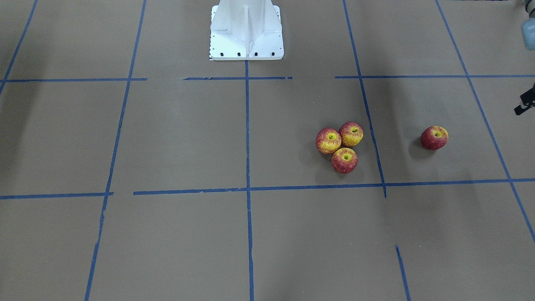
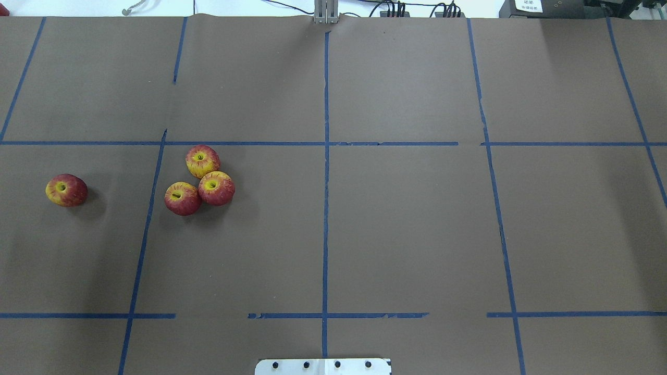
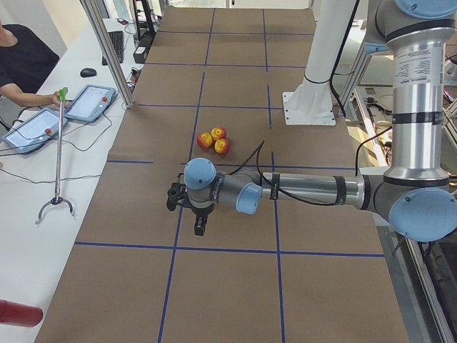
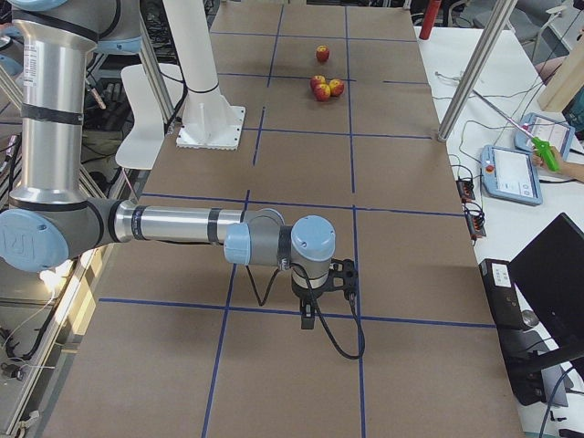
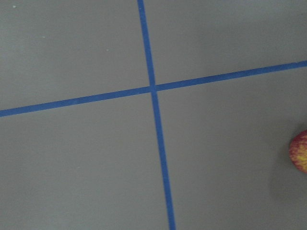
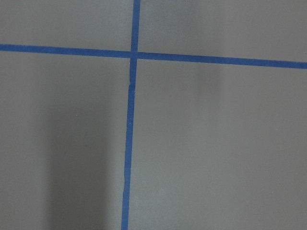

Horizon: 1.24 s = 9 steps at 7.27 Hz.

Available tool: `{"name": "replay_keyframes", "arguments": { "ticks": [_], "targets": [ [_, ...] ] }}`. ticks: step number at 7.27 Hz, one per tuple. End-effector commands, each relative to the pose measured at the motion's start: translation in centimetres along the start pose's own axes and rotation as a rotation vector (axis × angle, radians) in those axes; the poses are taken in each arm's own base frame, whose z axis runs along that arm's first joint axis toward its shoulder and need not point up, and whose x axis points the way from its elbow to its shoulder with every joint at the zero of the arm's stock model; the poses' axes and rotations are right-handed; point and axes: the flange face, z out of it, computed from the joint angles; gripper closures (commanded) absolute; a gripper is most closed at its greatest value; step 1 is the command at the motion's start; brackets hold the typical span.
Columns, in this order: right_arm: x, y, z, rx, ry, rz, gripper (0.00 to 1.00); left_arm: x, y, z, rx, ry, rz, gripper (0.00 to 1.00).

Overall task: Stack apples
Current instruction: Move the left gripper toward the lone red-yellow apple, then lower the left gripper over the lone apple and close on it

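Brown paper table [image 2: 417, 234] gridded with blue tape [image 2: 325, 208]; white base [image 1: 246, 31] at the robot's edge. A side bench holds two tablets [image 3: 93, 101] and a grabber stick [image 3: 57, 157], with an operator [image 3: 21, 61] seated by it.

Four apples, all on the robot's left half, all sitting on the paper with dimples up, none stacked. Three apples [image 2: 202, 161] [image 2: 216, 188] [image 2: 182, 198] touch each other in a triangle, just inside a tape line. The fourth apple [image 2: 66, 190] sits alone across that line, farther to the robot's left, well apart from the three. The front view shows the same layout: the cluster [image 1: 344, 160] and the fourth apple [image 1: 434, 137].

Left gripper [image 3: 201, 229] hangs pointing down above the table off a forearm stretched level, nearer the side camera than the cluster. Only a black sliver of it reaches the front view's right edge, so I cannot tell whether the jaws are apart or together. The left wrist view shows a tape crossing and an apple's edge [image 5: 300, 151] at the right border.

Right gripper [image 4: 308, 317] also points down over the table's far right end, well apart from all the apples. It is seen only from the side, so its jaw state cannot be told. The right wrist view shows just tape and paper.
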Motion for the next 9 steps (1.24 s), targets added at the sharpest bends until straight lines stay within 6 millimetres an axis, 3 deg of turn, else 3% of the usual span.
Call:
{"name": "replay_keyframes", "arguments": {
  "ticks": [1, 2, 3, 4, 6, 7, 9],
  "targets": [
    [0.0, 0.0, 0.0, 0.001, 0.0, -0.001, 0.0, 6.8, -0.3, 4.7, 0.032, -0.017, -0.117, 0.0],
    [0.0, 0.0, 0.0, 0.001, 0.001, -0.001, 0.0, 10.1, -0.2, 7.5, 0.032, -0.064, -0.146, 0.0],
    [0.0, 0.0, 0.0, 0.0, 0.001, 0.0, 0.0, 11.6, 0.0, 8.5, 0.02, -0.064, -0.164, 0.0],
    [0.0, 0.0, -0.1, 0.001, 0.001, -0.001, 0.0, 12.7, -0.3, 8.0, 0.031, -0.05, -0.154, 0.0],
    [0.0, 0.0, 0.0, 0.001, 0.001, -0.001, 0.0, 16.7, 0.1, 10.7, -0.004, -0.043, -0.157, 0.0],
    [0.0, 0.0, 0.0, 0.001, 0.001, -0.001, 0.0, 17.4, 0.5, 11.9, 0.015, -0.082, -0.135, 0.0],
    [0.0, 0.0, 0.0, 0.001, 0.001, -0.001, 0.0, 16.7, 0.8, 12.4, 0.012, -0.1, -0.14, 0.0]
  ]
}}
